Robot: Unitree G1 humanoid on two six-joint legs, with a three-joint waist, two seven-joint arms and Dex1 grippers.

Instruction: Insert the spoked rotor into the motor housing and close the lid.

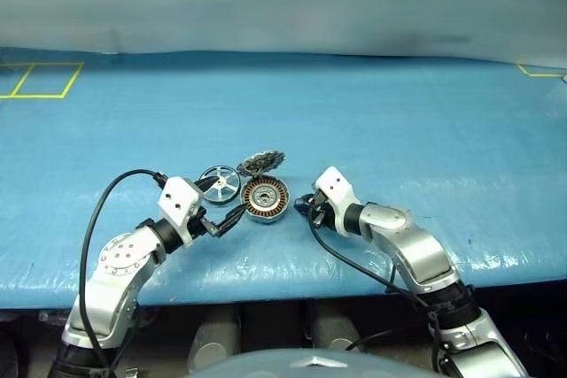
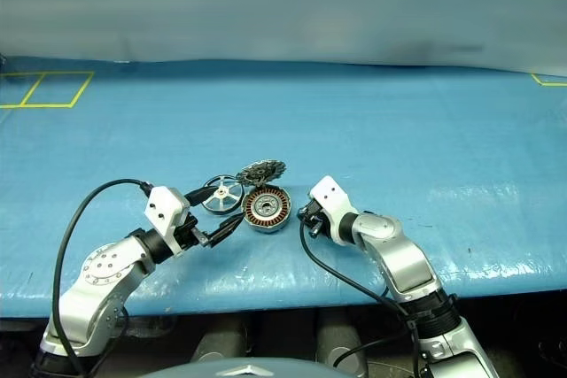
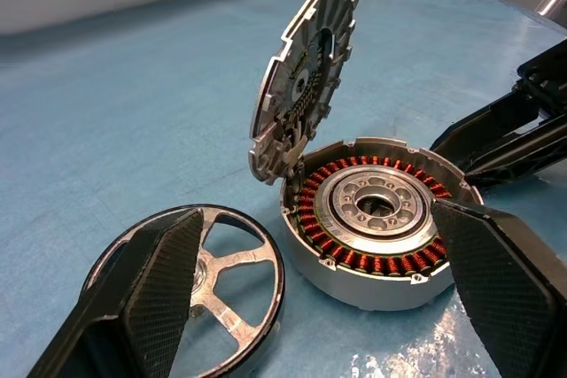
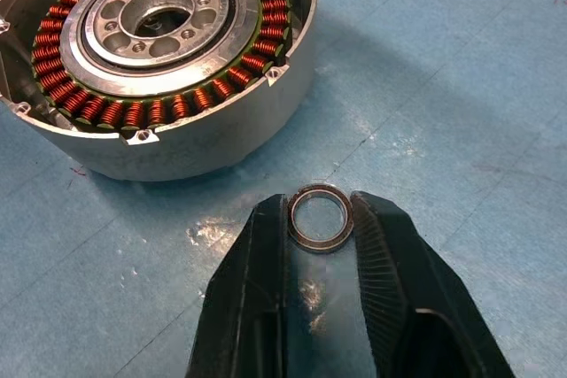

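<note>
A small ring [image 4: 321, 216] is pinched in the right claw [image 4: 321, 219] beside the housing [image 4: 159, 50] — it could be flicked away if squeezed askew. The left claw [image 3: 310, 298] is spread wide. The rotor [image 3: 217, 276] — silver, spoked — lies flat on the tabletop [image 1: 399, 130] just beside the housing; the lid [image 3: 306, 68] is stood open.

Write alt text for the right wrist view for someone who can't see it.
The right gripper is closed on a small silver metal ring, held between its two black fingers just above the blue table cover. Behind it stands the round grey metal motor housing, open, with copper-brown windings around a centre hole.
</note>
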